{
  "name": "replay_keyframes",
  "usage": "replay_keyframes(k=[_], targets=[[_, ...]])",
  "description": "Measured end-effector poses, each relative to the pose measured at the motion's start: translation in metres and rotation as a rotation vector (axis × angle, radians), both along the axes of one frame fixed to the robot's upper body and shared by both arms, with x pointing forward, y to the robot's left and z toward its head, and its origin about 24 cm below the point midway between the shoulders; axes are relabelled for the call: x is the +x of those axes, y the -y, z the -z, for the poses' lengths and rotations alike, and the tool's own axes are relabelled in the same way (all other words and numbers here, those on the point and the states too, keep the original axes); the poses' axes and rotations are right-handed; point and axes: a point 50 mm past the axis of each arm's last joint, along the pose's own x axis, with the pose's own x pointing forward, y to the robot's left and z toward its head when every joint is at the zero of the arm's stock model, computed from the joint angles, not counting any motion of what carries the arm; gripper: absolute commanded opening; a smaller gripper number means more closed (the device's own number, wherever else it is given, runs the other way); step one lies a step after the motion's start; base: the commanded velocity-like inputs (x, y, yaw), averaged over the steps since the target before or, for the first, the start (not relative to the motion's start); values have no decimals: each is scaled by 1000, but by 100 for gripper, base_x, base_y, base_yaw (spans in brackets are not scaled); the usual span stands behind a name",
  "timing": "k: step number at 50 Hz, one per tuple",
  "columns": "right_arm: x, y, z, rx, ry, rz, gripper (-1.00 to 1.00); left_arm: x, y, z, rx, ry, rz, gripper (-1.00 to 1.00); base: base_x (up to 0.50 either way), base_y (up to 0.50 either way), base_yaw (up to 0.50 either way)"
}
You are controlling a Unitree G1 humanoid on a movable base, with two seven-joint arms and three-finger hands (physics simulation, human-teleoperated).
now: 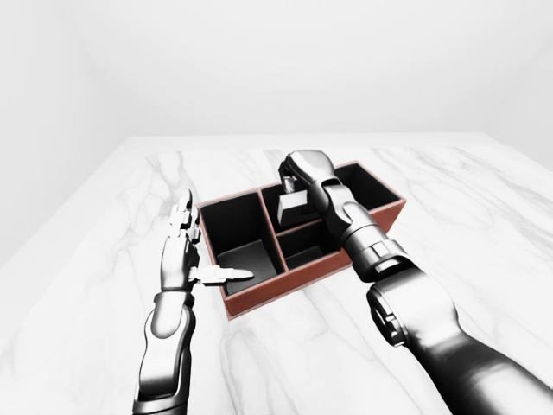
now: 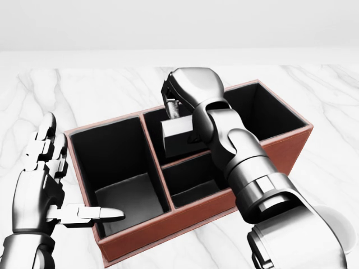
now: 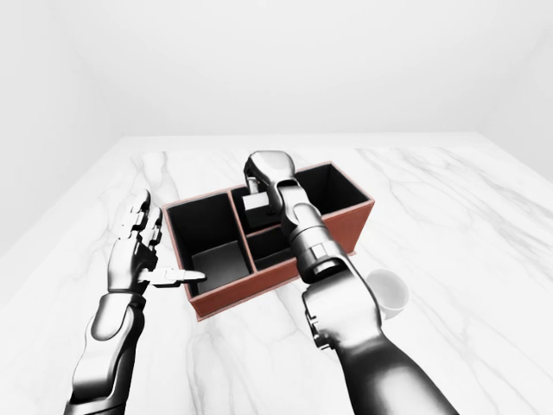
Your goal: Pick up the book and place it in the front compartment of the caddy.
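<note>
White marble desk under blank pale walls carries a reddish-brown caddy with black-lined compartments: 1 large bay at the head view's left, 2 smaller bays stacked in the middle, and 1 more at the right. The right robot hand hangs over the upper middle bay, its fingers closed on the top edge of the grey book, which stands on edge, partly sunk between the bay's walls, with its long axis running roughly left to right across the view and tilted a little. The book thus lies directly under that robot hand, and the lower middle bay, likely the front compartment since it sits nearest the robot, lies just below it in the view, across a thin divider. The coming move probably calls for lifting the book clear of that divider and drawing it toward the view's bottom. The left robot hand rests well aside at the caddy's left corner, fingers spread, 1 finger pointing over the rim, holding nothing. A white cup stands beside the caddy's right end.
</note>
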Motion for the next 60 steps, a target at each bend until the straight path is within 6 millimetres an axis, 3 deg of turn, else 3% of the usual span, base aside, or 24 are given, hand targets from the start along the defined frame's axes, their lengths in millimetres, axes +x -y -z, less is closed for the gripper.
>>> replay_keyframes(k=[60], targets=[[-1, -11, 3, -33, 57, -2, -100, 0, -1, -1, -1, 4, -2, 100, 0, 0, 0]])
